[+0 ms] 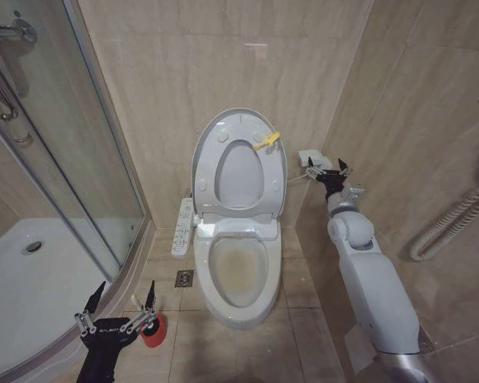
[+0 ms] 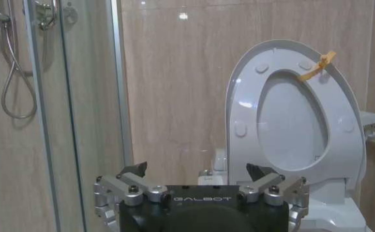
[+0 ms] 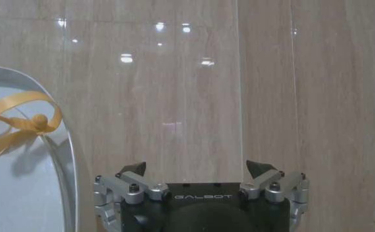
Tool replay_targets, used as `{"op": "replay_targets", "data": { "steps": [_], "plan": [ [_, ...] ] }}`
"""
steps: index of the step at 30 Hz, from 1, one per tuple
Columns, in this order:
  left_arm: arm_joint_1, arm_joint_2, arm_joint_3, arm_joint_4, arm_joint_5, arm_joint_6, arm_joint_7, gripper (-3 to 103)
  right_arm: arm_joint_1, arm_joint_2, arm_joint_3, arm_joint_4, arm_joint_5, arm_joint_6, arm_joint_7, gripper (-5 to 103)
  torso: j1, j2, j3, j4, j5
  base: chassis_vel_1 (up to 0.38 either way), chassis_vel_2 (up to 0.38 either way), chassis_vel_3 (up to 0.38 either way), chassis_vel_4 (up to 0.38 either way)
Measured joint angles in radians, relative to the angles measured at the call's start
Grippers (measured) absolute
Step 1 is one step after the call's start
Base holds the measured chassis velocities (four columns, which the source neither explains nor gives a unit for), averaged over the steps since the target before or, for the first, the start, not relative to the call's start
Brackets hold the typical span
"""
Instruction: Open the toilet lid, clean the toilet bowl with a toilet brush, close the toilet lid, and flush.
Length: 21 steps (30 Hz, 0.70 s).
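The toilet lid (image 1: 239, 171) stands upright against the back wall with the seat ring folded up against it. A yellow clip (image 1: 266, 142) sits on its upper right rim. Below it the toilet bowl (image 1: 239, 271) is uncovered, with yellowish water inside. My right gripper (image 1: 327, 164) is open, raised just right of the lid's rim and apart from it; its wrist view shows the clip (image 3: 19, 123) close by. My left gripper (image 1: 126, 289) is open and low at the front left, beside a red holder (image 1: 153, 329). The toilet brush stands in the red holder. The left wrist view looks at the lid (image 2: 291, 121) past the open left gripper (image 2: 197, 171).
A glass shower enclosure (image 1: 64, 159) and its white tray (image 1: 32, 279) close off the left side. A bidet control panel (image 1: 182, 227) juts out left of the bowl, with a floor drain (image 1: 184, 278) below. A white wall box (image 1: 310, 157) and a corrugated hose (image 1: 455, 219) are on the right.
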Motion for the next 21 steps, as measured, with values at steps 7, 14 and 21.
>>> {"op": "replay_targets", "data": {
  "steps": [7,14,21],
  "plan": [
    [0.000,0.000,0.000,0.000,0.000,0.000,0.000,100,0.020,0.003,-0.009,-0.017,0.001,0.012,0.000,100,0.000,0.000,0.000,-0.0001,0.0000,-0.048,0.040,0.032,-0.041],
    [0.000,0.000,0.000,0.000,0.000,0.000,0.000,100,0.031,0.000,-0.013,-0.026,0.001,0.013,0.001,100,0.000,0.000,0.000,0.0005,-0.0001,-0.127,0.150,0.142,-0.140],
    [0.000,0.000,0.000,0.000,0.000,0.000,0.000,100,0.047,-0.001,-0.023,-0.046,-0.013,0.030,0.013,100,0.001,0.000,0.000,-0.0001,0.0002,-0.142,0.122,0.110,-0.125]
  ]
}}
